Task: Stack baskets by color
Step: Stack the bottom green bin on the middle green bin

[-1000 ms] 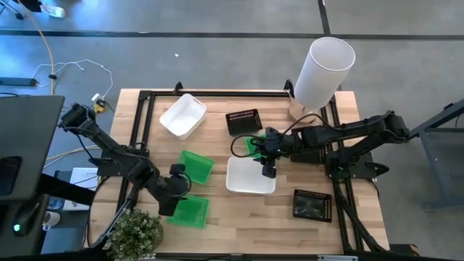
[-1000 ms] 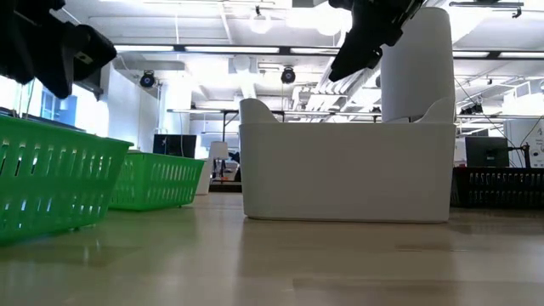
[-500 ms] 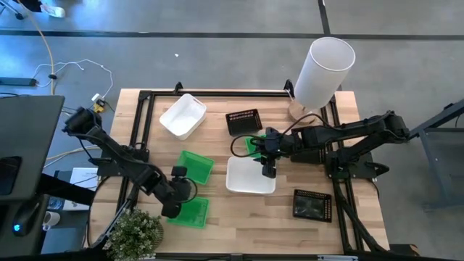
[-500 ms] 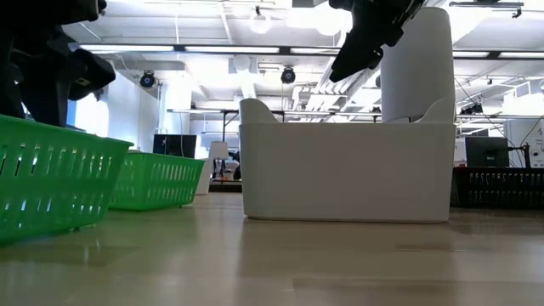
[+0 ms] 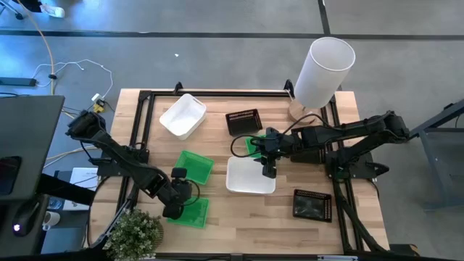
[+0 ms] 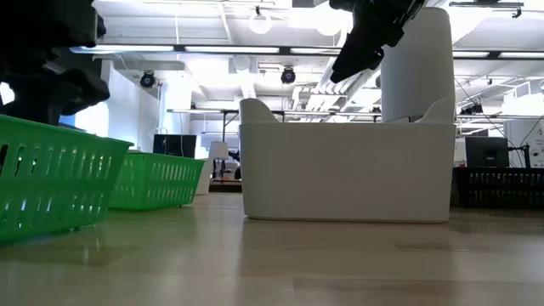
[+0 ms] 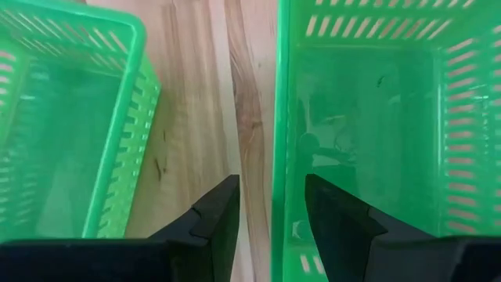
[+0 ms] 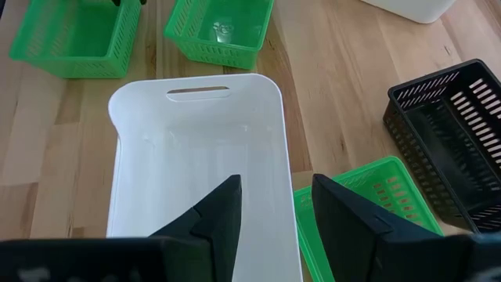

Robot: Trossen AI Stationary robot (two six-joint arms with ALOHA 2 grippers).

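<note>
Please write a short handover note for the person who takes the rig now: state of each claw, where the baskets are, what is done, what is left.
Left claw: open, straddling the rim of the front green basket.
Right claw: open, over the edge of the centre white basket, holding nothing.
Baskets: second green beside the first, third green by the right claw; another white at the back; black ones apart.
Done: no stack visible.
Left: all colours.

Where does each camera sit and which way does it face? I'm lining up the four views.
High: overhead, straight down; both arms.
Low: table height, level; white basket, arm parts above.
Left wrist: down on a green basket; left gripper astride its rim.
Right wrist: right gripper above the white basket.
Shared: high and right wrist show a black basket.
</note>
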